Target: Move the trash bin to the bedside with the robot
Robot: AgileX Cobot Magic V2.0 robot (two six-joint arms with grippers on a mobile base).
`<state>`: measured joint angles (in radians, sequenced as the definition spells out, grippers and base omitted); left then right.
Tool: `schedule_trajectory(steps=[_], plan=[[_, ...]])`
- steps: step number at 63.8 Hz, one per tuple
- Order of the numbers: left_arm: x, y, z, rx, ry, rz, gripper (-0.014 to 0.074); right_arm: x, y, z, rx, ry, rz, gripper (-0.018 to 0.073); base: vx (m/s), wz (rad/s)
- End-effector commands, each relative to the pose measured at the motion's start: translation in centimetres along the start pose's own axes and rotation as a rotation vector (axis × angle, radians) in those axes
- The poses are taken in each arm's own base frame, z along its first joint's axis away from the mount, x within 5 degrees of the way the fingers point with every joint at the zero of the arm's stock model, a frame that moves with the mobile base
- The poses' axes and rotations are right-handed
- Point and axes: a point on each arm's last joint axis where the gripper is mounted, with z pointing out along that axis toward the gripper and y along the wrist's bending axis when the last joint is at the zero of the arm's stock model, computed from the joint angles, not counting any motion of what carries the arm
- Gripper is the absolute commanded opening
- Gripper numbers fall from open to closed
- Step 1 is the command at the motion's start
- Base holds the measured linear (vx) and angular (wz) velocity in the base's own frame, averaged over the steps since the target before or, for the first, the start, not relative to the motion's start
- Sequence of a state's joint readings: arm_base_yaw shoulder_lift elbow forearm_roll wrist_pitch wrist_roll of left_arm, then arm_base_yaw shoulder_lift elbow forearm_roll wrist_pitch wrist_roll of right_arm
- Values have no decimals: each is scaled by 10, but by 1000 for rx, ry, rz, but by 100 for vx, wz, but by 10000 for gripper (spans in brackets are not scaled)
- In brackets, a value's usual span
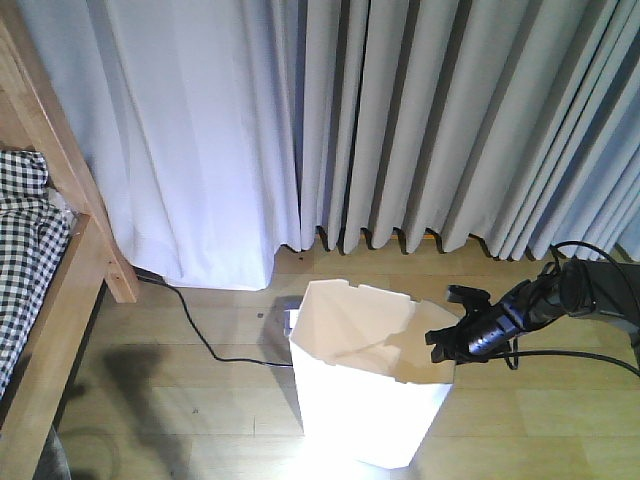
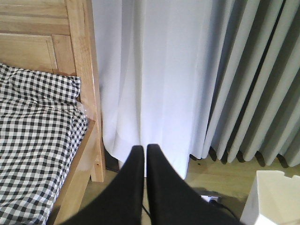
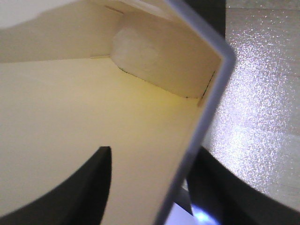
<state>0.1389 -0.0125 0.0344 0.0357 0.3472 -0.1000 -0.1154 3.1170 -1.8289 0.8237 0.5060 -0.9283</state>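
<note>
The trash bin (image 1: 365,385) stands on the wooden floor (image 1: 180,400) at about six o'clock in the front view, just in front of the grey curtains (image 1: 450,120), its faceted rim open to the camera and the cream inside showing. In from three o'clock comes the right arm (image 1: 590,290), black and slim with cables looping behind it, and the right hand (image 1: 452,338) sits at the bin's right rim. The right wrist view settles it: one finger (image 3: 91,187) inside against the cream wall, the other outside, the white rim edge (image 3: 197,126) running between them, so that hand is open astride the bin's wall, not yet clamped on it. The bed frame (image 1: 60,250) with its slanted post and black-and-white checked bedding (image 1: 25,240) is over at nine o'clock, well apart from the bin. A black cord (image 1: 200,335) trails across the floor between them. On the left wrist view, the left hand (image 2: 145,149) has its two black fingers pressed together, holding nothing, pointing at the white curtain (image 2: 150,70) beside the bed post.
</note>
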Motion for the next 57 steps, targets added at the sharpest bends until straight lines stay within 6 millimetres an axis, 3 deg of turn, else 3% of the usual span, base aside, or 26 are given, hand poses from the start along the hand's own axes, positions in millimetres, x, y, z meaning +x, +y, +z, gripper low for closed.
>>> schedule_trajectory(steps=[1, 10, 30, 41, 57], plan=[[-5, -1, -1, 11, -76, -6, -6, -24, 7, -24, -17, -51, -18, 454, 0, 0], [-5, -1, -1, 11, -76, -6, -6, -26, 7, -27, -6, -63, -21, 512, 0, 0], [-5, -1, -1, 11, -76, -6, -6, -40, 7, -41, 22, -117, -25, 519, 0, 0], [-5, -1, -1, 11, -76, -6, -6, -30, 13, -43, -93, -17, 21, 519, 0, 0], [-5, -1, -1, 11, -76, -6, -6, -36, -8, -70, -58, -24, 6, 519, 0, 0]])
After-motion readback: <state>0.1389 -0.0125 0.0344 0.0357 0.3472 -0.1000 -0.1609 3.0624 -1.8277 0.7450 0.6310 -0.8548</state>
